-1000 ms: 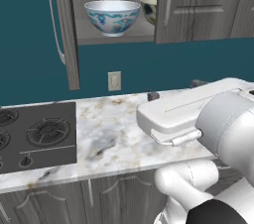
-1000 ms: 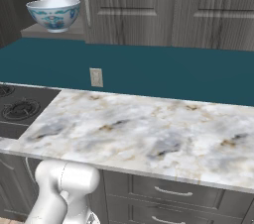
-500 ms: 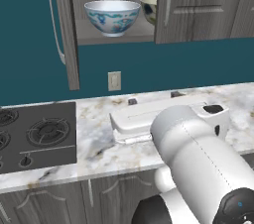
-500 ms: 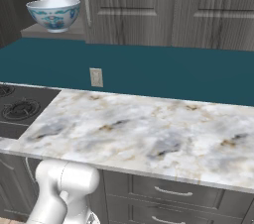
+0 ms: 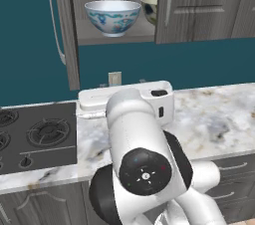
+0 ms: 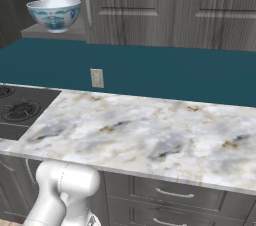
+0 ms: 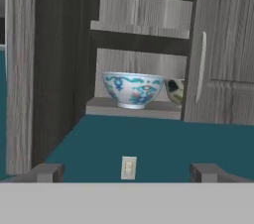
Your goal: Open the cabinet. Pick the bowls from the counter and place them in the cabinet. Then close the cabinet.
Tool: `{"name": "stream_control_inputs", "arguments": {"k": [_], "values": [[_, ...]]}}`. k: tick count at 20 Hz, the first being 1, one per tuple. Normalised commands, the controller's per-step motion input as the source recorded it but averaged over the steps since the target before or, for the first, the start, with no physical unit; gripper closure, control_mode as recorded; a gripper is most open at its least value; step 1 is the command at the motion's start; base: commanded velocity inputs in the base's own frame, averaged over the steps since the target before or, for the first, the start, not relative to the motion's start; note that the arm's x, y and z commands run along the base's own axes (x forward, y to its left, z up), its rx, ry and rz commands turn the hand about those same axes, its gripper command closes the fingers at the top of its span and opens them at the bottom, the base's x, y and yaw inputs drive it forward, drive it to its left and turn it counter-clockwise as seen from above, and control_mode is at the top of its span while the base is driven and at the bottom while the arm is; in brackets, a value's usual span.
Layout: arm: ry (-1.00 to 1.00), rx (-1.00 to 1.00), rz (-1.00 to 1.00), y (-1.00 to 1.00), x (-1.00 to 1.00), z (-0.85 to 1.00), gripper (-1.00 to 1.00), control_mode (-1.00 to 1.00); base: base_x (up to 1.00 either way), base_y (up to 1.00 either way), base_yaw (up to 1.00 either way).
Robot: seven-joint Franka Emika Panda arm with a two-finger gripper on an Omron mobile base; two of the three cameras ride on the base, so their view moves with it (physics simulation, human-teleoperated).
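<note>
Left of the white bowl (image 5: pixel 112 16), the cabinet (image 5: pixel 199 5) has its left door (image 5: pixel 63 30) swung wide, standing edge-on above the black cooktop (image 5: pixel 37 137). That white bowl, with blue-red floral marks, sits on the cabinet's bottom board. Just right of it the cream-olive bowl (image 5: pixel 150 9) stands half hidden behind the shut right door (image 7: pixel 223 49). Below the white bowl, a wall outlet (image 5: pixel 115 78) is set in the teal wall, and the marble bench (image 6: pixel 150 135) runs beneath. Facing the bowl, the end effector (image 7: pixel 128 172) hangs released, fingers spread, grasping nothing.
</note>
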Motion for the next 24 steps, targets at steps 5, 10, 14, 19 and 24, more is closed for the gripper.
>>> {"name": "stream_control_inputs", "arguments": {"k": [5, 10, 14, 19, 24], "values": [[-0.01, 0.0, -0.1, 0.51, 0.5, 0.0, -1.0, -1.0, 0.0, 0.0, 0.0], [-0.04, 0.0, -0.06, 0.43, 0.02, 0.0, -1.0, -1.0, 0.0, 0.0, 0.0], [-0.06, 0.0, -0.02, 0.68, -0.05, 0.0, -1.0, -1.0, 0.0, 0.0, 0.0], [-0.01, 0.0, -0.07, 0.52, 0.18, 0.0, -1.0, -1.0, 0.0, 0.0, 0.0], [0.0, 0.0, -0.12, 0.38, 0.53, 0.0, -1.0, -1.0, 0.0, 0.0, 0.0]]}}
